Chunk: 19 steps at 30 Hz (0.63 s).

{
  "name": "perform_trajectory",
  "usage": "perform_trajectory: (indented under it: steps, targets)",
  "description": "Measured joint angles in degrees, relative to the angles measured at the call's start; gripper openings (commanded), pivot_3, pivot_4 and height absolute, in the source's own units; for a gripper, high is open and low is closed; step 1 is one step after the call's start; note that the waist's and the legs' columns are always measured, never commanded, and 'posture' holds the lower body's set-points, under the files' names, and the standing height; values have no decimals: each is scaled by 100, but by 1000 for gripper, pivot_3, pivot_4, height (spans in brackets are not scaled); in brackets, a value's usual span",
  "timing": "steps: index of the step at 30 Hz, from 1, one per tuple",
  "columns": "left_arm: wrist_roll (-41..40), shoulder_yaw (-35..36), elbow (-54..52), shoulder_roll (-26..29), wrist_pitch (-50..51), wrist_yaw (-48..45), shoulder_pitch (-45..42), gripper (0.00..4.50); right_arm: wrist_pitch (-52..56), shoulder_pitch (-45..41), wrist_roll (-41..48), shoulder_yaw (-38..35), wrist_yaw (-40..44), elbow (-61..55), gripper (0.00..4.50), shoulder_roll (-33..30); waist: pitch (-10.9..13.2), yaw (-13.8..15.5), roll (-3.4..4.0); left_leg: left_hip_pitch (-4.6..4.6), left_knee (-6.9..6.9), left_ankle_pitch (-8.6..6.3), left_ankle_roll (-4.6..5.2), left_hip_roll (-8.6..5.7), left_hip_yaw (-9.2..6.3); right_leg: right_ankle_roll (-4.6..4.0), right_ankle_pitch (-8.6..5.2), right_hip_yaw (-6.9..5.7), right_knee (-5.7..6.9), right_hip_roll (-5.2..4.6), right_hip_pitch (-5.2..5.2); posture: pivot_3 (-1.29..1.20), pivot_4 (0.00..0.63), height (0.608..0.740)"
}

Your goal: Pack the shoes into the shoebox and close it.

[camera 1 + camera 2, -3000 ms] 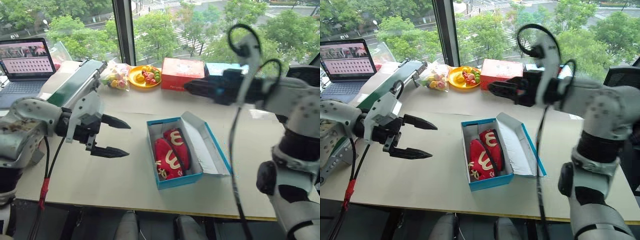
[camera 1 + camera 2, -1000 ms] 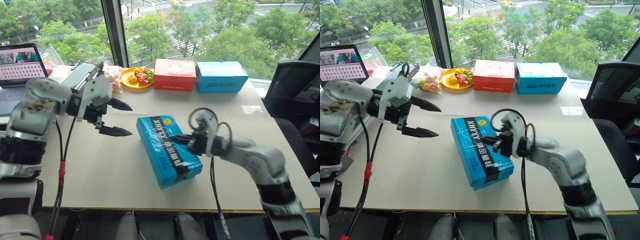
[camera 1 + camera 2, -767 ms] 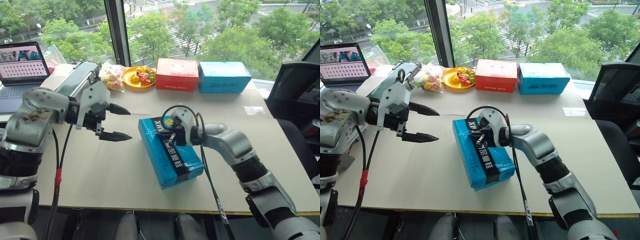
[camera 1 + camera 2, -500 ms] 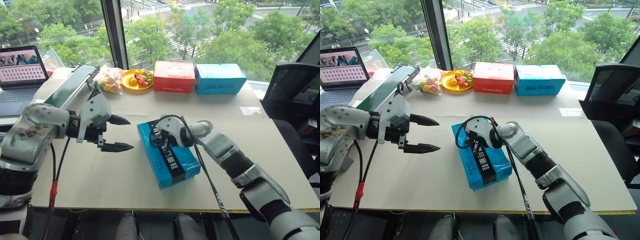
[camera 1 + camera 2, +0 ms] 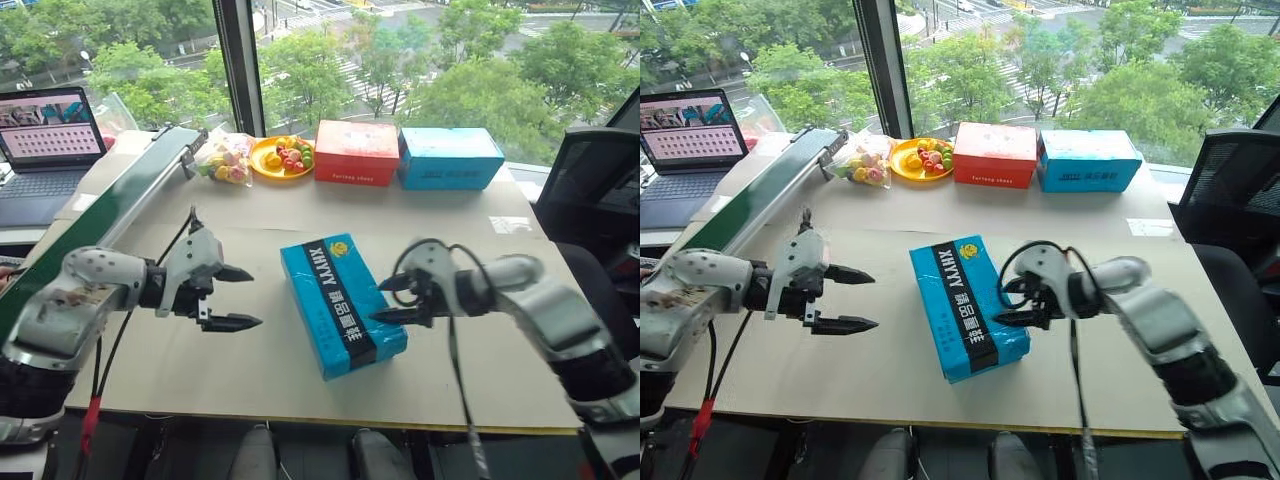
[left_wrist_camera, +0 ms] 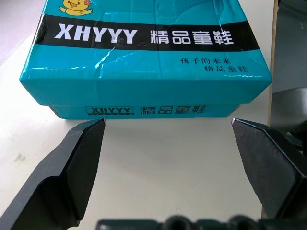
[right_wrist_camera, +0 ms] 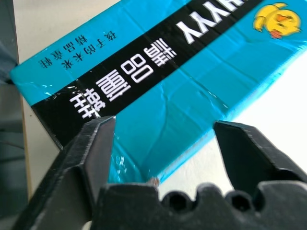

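Left eye view, table (image 5: 250, 380): front edge in view.
Shoebox (image 5: 342, 305): mid table, lid shut, so shoes hidden.
R gripper (image 5: 392, 299): jaws spread, by box's right side.
L gripper (image 5: 240, 298): jaws spread, apart from box.

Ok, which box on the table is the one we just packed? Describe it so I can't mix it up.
On the pale table, look at the middle, between the left claw and the right claw. The shoebox lies there shut. Unlike the red box and the paler blue box by the window, its lid bears a black stripe with pale lettering and a yellow duck logo.
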Motion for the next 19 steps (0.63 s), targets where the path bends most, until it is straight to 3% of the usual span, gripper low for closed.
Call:
perform_trajectory:
  steps: [5,9,14,19]
  targets:
    - [406,346,556,-1374,-717,1466,781,4500,-320,610,-303,-1380,-1478,757,4410,547,-2,13,-5,4,18,-1,2,-2,0,4,7,0,-5,-4,18,0,150,739]
    - [1032,151,788,-1903,-1120,2469,1316,4500,-457,1159,-425,-2066,-2380,1373,4410,1303,-2,16,-10,3,4,-1,2,-5,-1,-8,17,6,-7,-4,12,0,150,739]
    - [1796,-10,1496,-2943,-2427,3714,1977,4500,-2105,2434,-866,-2063,-3067,1881,4410,2589,-12,23,-1,9,6,-10,4,-12,3,-4,15,7,-23,-15,30,0,150,739]
    - [1988,-6,1871,-3270,-3142,4107,2053,4500,-3461,2541,-1354,-1938,-3631,2184,4410,3054,-20,-45,13,51,9,-6,-1,-19,9,43,13,28,-20,-14,53,0,150,739]
